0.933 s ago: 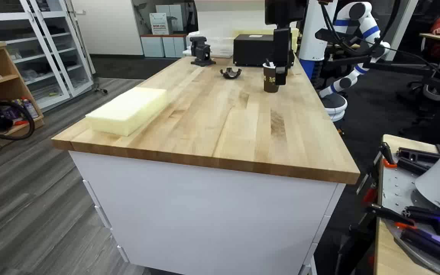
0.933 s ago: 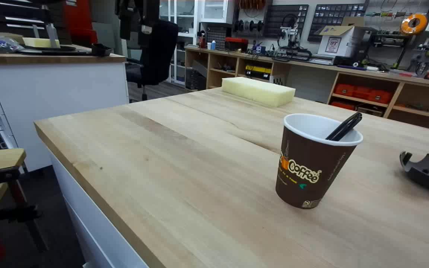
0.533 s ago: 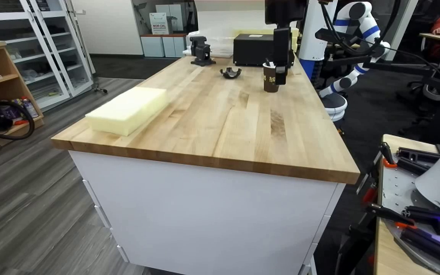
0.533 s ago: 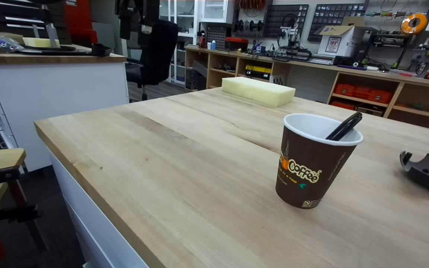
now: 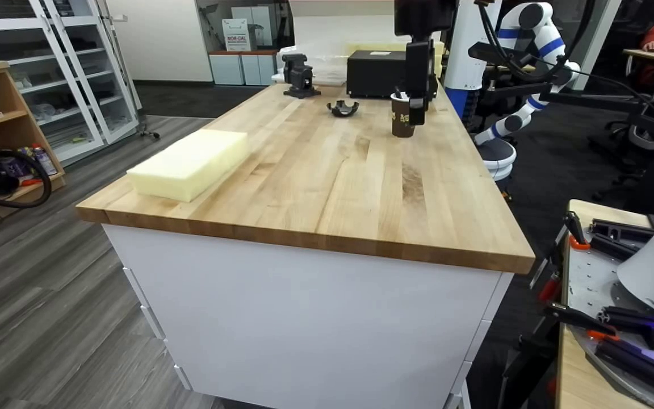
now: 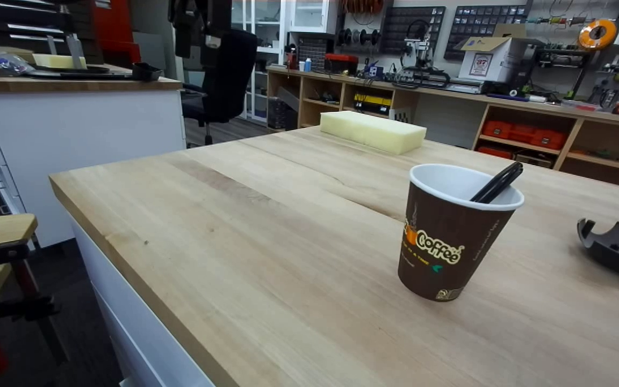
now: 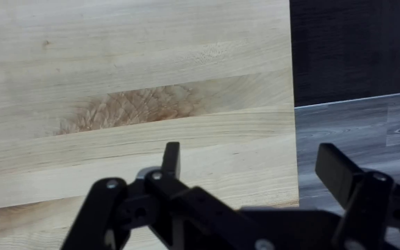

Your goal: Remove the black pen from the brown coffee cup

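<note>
The black pen (image 6: 497, 184) is seen leaning inside the brown coffee cup (image 6: 444, 247), its end above the rim (image 6: 444, 196); its depth cannot be made out. The gripper (image 7: 248, 156) is poised well apart from the cup, fingers (image 7: 171, 156) spread wide, nothing held. Because the cup is not shown in the wrist view, the rim could be misjudged and the light-looking cup tipped or lifted along

The brown coffee cup (image 6: 455, 236) hides the lower part of the black pen (image 6: 497, 184).
</note>
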`<control>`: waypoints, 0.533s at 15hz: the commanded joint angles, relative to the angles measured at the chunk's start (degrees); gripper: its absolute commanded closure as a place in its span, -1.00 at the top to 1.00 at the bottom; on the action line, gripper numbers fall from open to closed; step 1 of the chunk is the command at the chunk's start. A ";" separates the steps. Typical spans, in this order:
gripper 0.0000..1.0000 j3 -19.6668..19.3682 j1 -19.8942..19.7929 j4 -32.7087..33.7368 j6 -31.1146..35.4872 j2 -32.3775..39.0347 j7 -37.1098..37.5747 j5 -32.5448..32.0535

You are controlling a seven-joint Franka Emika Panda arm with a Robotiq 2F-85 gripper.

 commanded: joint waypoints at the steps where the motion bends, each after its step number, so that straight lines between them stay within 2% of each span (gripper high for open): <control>1: 1.00 -0.44 -2.65 -2.02 -1.11 -3.71 7.22 -5.93; 5: 1.00 -1.85 -6.58 -3.17 -2.77 -7.39 14.31 -13.80; 8: 1.00 -4.34 -9.55 -2.73 -0.67 -7.92 14.29 -16.24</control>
